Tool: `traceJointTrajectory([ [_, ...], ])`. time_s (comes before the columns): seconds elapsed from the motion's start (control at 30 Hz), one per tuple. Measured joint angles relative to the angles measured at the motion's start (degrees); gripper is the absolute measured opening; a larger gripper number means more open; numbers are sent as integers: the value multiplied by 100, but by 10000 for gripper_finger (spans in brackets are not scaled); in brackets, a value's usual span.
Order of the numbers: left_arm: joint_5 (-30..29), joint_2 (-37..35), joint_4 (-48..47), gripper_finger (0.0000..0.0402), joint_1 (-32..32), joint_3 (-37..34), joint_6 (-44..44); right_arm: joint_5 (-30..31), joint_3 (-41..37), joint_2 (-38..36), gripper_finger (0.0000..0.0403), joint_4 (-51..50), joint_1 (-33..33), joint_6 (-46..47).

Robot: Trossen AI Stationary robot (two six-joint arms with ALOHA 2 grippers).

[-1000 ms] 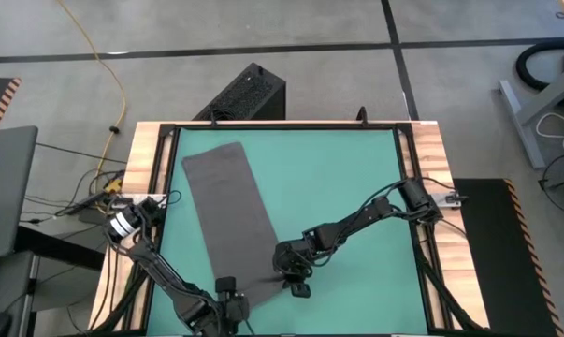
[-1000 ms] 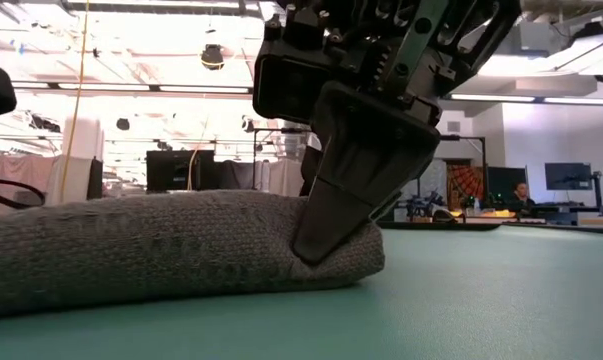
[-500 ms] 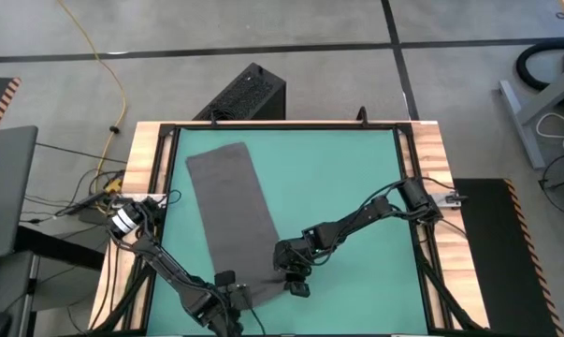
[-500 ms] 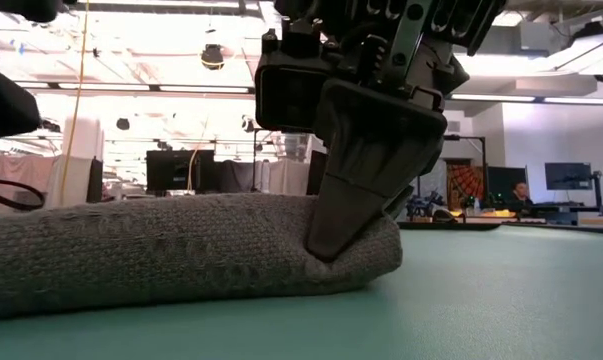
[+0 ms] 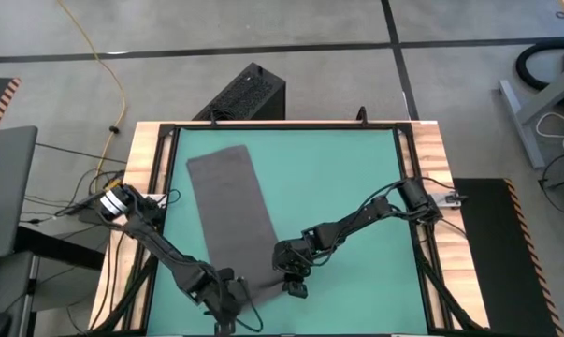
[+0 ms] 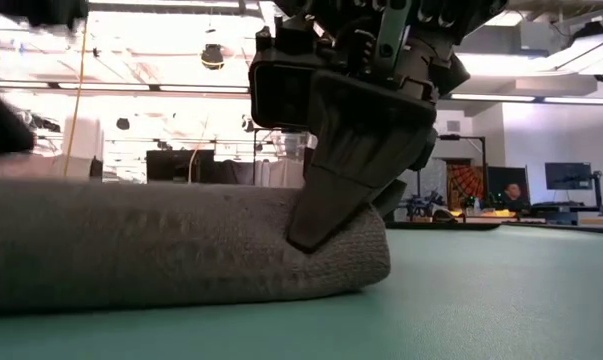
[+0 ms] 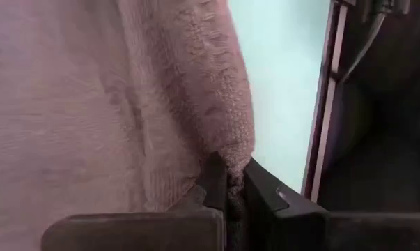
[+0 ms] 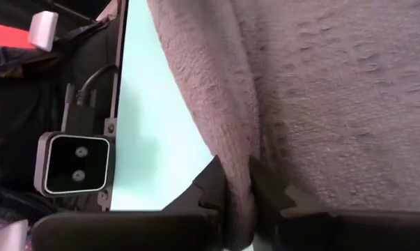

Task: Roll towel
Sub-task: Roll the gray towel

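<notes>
The dark grey towel (image 5: 233, 211) lies as a long strip slanting from the table's far left toward the near middle. Its near end is folded over into a low roll (image 6: 181, 250) that rests on the green mat. My left gripper (image 5: 228, 298) is shut on that roll's left end near the table's front edge. My right gripper (image 5: 291, 278) is shut on the roll's right end (image 6: 366, 255). In the low view one dark finger (image 6: 331, 195) of the right gripper stands in front of the roll. My left gripper pinches a folded-over edge of the towel (image 7: 232, 164) between its two fingers, several layers thick. The fingers slant down from the near left. The fold stands up between them, and the rest of the cloth lies on the mat. My right gripper pinches the rolled near edge (image 8: 239, 183) at its right end between its two fingers. It comes slanting down from the table's right side. The roll's underside rests on the mat (image 6: 311, 295).
The green mat (image 5: 347, 187) lies bare to the right of the towel. Wooden rails and a black frame (image 5: 412, 187) bound it. A small camera unit (image 8: 74, 164) sits on the near rail close to the right gripper.
My left arm has swung in toward the towel and risen a little. The left part of the roll stands higher in the low view than a second ago. My right gripper has stayed in place and rolled slightly about its own axis, while the roll's right end stays on the mat.
</notes>
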Motion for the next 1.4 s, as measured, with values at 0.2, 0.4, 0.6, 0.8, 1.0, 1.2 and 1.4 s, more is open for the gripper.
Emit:
traceJointTrajectory([
  [0.2, 306, -348, 2498, 1, -3, -1449, -563, -85, -4, 0, 98, -32, -53, -84],
  [0.4, 431, -898, 3371, 1, -24, -2363, -831, -531, -7, 2, 133, -142, -146, 4],
  [0.6, 509, -1022, 4251, 1, 35, -2967, -1172, -347, -11, -244, 147, -569, -144, -304],
  [0.8, 584, -1044, 5046, 0, 69, -3344, -1389, 1922, -4, -793, 141, -415, 662, -1506],
  [1.0, 612, -1035, 5270, 0, 136, -3403, -1430, 3806, -2, -638, 146, 737, 1540, -3149],
  [1.2, 603, -1030, 5286, 0, 142, -3405, -1439, 4347, 4, -643, 190, 920, 1600, -3184],
  [1.4, 584, -1026, 5284, 5, 142, -3405, -1360, 4398, 6, -93, 246, 1279, 1528, -3194],
])
